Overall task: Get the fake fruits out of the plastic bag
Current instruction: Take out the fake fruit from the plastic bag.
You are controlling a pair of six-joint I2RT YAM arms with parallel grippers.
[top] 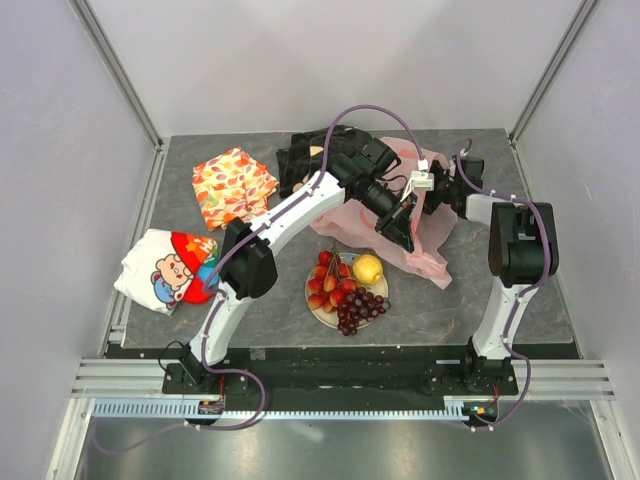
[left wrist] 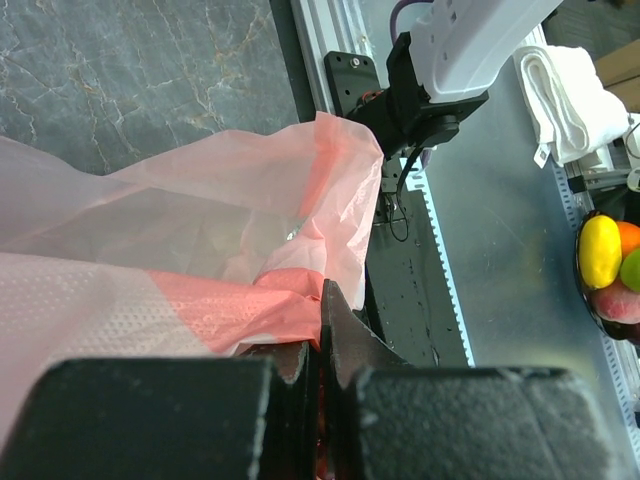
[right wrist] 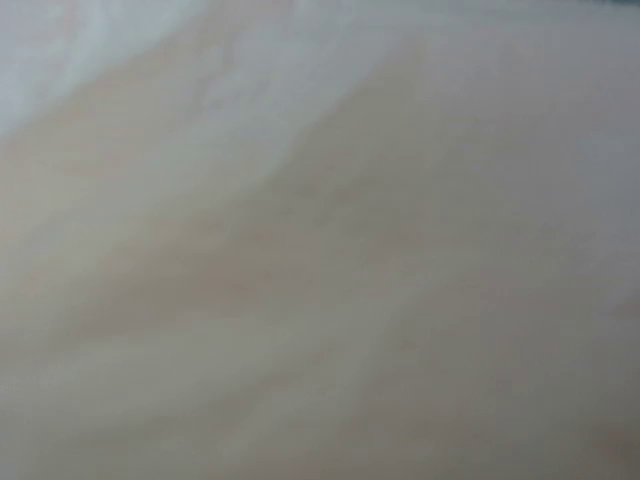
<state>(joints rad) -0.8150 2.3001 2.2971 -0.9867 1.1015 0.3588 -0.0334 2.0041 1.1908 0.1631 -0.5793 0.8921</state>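
Our left gripper (left wrist: 321,305), clamped shut on the bag (left wrist: 200,200), holds it up, probably to clear the fruits (top: 345,285); our right gripper (top: 428,196) is partly open

This is looking like a robotics lab test cell. Plain white panels (top: 330,60) are closing in the grey stone-patterned table (top: 420,310) on three sides, aluminium frame posts (top: 118,72) are rising at its far corners, two robot arms (top: 290,212) are standing bolted to a metal rail (top: 340,375) along its near edge, and purple cables (top: 372,108) are looping above it.
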